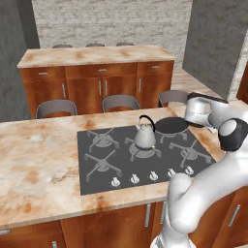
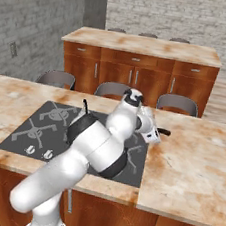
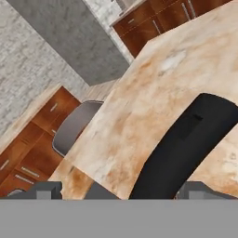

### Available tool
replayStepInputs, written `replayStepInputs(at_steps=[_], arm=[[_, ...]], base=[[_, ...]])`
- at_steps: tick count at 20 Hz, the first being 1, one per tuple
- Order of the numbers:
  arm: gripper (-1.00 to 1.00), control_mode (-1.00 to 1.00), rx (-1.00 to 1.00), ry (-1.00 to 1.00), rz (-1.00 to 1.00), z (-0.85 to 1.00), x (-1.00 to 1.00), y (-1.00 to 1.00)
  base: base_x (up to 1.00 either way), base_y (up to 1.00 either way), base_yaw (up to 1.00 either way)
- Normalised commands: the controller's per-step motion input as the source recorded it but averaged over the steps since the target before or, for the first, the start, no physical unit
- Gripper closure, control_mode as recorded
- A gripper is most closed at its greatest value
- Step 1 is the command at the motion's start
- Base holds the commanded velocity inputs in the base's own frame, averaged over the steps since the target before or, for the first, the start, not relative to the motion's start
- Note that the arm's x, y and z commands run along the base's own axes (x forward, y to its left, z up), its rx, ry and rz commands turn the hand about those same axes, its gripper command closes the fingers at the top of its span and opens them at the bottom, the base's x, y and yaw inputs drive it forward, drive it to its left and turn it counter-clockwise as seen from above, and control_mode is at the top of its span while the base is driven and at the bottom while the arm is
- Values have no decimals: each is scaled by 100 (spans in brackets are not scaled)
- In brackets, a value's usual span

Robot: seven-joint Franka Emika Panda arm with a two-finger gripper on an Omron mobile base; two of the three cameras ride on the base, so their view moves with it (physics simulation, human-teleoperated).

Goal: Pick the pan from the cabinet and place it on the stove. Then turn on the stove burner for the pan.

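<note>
The pan [image 1: 170,126] lies on the back right burner of the stove [image 1: 97,169], dark inside with a pale rim. Its black stick handle [image 3: 186,144] reaches out over the counter to the right; its end also shows in the right base view [image 2: 164,132]. My gripper [image 3: 123,190] is open and hangs low over that handle, one fingertip [image 3: 46,189] on each side with clear gaps to it. From the base the gripper [image 1: 196,116] sits just right of the pan. The cabinet is in view below the counter.
A silver kettle [image 1: 145,135] stands on the middle burner, close left of the pan. A row of knobs [image 1: 152,177] runs along the stove's front edge. Grey chairs [image 1: 121,101] line the counter's far side, with a wooden island [image 1: 97,72] behind them.
</note>
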Motion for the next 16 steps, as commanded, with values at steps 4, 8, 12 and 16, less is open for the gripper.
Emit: replayStepInputs(at_steps=[4, 8, 12, 16], arm=[[-100, -100, 0, 9, -1, 18, -41, 17], [-100, -100, 2, -1, 0, 0, -22, 1], [-100, -100, 9, -1, 0, 0, 30, -4], [-100, -100, 10, 0, 0, 3, 1, -6]], base=[[0, 0, 0], [0, 0, 0], [0, 0, 0], [0, 0, 0]])
